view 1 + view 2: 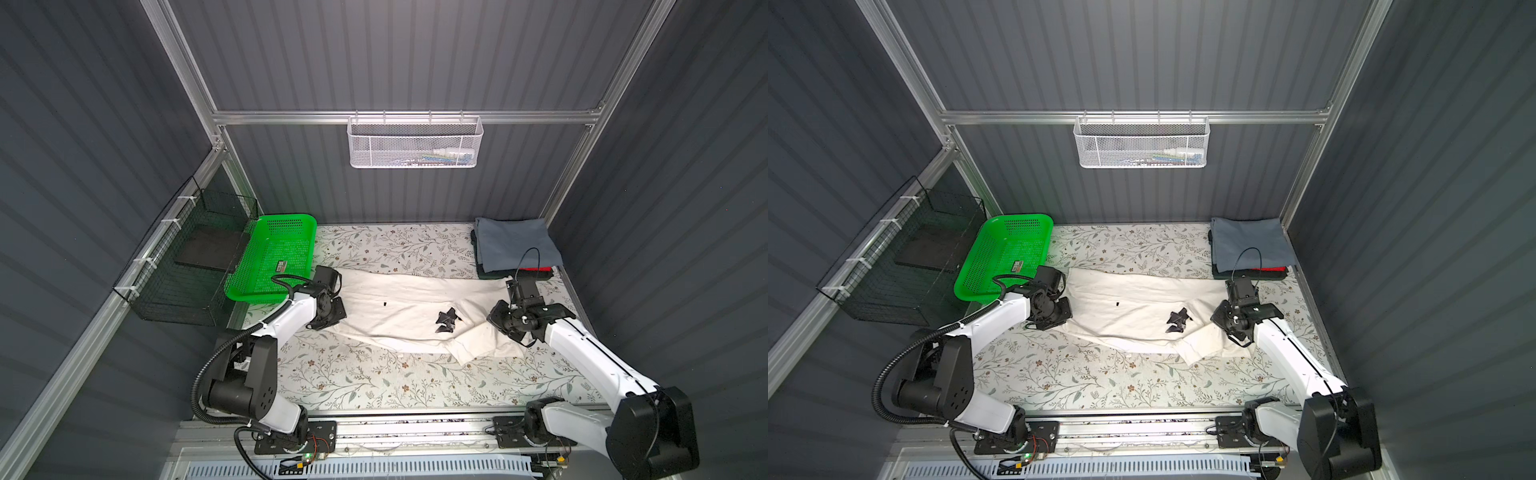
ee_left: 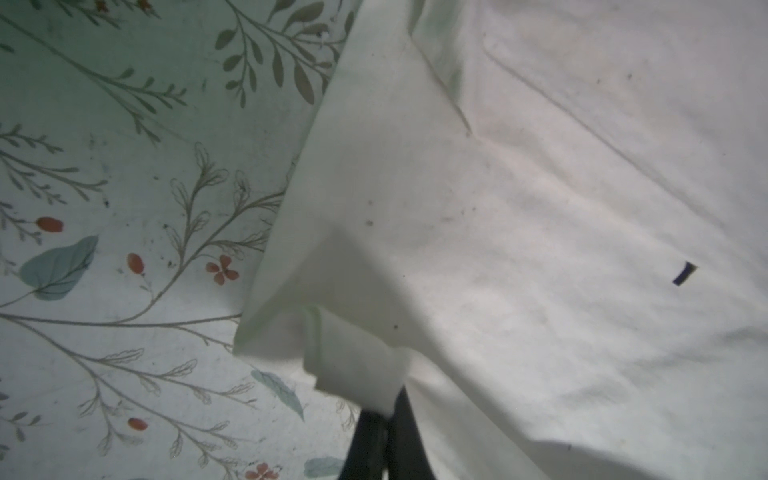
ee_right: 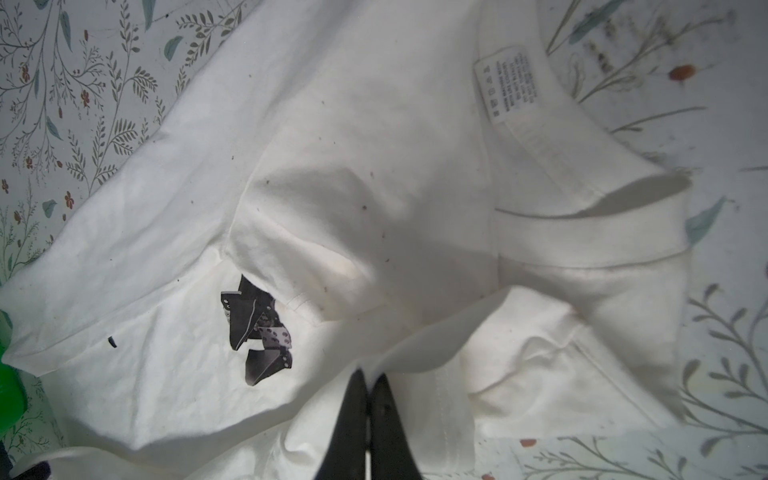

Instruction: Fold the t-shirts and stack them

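Two pairs of jaws clamp the cream-white printed cotton t-shirt [image 1: 399,311] mid-frame on the floral surface [image 1: 374,386]: left gripper [image 2: 384,415] at one end, right gripper [image 3: 368,386] near the collar [image 3: 536,137]. Probably tensioning it flat for folding.

robot test cell, aluminium frame [image 1: 399,117], grey corrugated walls [image 1: 415,62], rail-mounted arms [image 1: 582,345]

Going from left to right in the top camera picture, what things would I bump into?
Black wire cage, green plastic basket, cream-white cotton t-shirt with black print, folded slate-blue t-shirt topping the corner stack.
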Robot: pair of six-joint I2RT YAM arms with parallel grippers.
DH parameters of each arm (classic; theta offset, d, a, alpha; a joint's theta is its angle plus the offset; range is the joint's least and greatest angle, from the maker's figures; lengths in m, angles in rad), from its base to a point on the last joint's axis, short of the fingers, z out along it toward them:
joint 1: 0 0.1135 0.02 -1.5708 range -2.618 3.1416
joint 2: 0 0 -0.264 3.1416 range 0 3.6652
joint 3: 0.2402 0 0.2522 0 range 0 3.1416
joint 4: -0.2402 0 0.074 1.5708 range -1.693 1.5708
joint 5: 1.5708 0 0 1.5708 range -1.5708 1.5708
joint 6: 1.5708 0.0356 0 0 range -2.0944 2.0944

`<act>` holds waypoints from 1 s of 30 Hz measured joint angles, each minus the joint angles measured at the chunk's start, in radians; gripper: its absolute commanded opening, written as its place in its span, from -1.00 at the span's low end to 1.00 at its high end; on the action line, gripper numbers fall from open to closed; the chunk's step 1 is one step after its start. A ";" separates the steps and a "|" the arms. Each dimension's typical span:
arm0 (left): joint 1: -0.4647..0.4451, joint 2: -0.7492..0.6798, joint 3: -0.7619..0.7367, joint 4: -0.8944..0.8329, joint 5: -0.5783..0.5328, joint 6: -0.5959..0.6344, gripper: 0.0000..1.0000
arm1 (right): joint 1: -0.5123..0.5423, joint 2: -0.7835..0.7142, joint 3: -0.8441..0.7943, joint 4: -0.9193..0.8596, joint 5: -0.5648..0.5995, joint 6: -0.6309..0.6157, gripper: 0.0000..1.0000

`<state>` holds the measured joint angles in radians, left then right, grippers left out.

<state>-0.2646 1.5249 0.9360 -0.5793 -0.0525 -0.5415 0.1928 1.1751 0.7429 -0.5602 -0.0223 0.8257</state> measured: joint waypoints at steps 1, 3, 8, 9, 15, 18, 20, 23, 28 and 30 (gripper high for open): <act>0.002 0.001 0.000 0.000 0.000 0.000 -1.00 | 0.000 0.006 0.000 0.002 -0.001 0.000 -1.00; 0.003 0.003 0.000 0.000 0.000 0.000 -1.00 | -0.001 0.017 0.006 0.004 -0.001 -0.001 -1.00; 0.009 0.013 0.000 0.014 0.000 0.000 -1.00 | -0.011 0.029 0.032 0.005 -0.001 -0.009 -1.00; 0.011 0.020 0.000 0.019 -0.001 0.000 -1.00 | -0.015 0.029 0.039 0.004 -0.001 -0.013 -1.00; 0.023 0.061 0.000 0.024 -0.008 0.000 -1.00 | -0.032 0.028 0.058 0.006 -0.001 -0.024 -1.00; 0.024 0.061 0.002 0.023 -0.017 0.000 -1.00 | -0.040 0.028 0.058 0.006 -0.001 -0.027 -1.00; 0.024 0.061 0.007 0.022 -0.028 0.000 -1.00 | -0.044 0.028 0.058 0.006 -0.001 -0.028 -1.00; 0.024 0.061 0.020 0.022 -0.042 0.000 -1.00 | -0.050 0.028 0.058 0.007 -0.002 -0.031 -1.00; 0.026 0.061 0.031 0.022 -0.056 0.000 -1.00 | -0.056 0.032 0.060 0.008 -0.005 -0.035 -1.00; 0.029 0.061 0.032 0.023 -0.058 0.000 -1.00 | -0.057 0.039 0.064 0.012 -0.009 -0.040 -1.00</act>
<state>-0.2352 1.5864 0.9680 -0.5568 -0.1104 -0.5415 0.1356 1.2140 0.8066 -0.5480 -0.0311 0.7853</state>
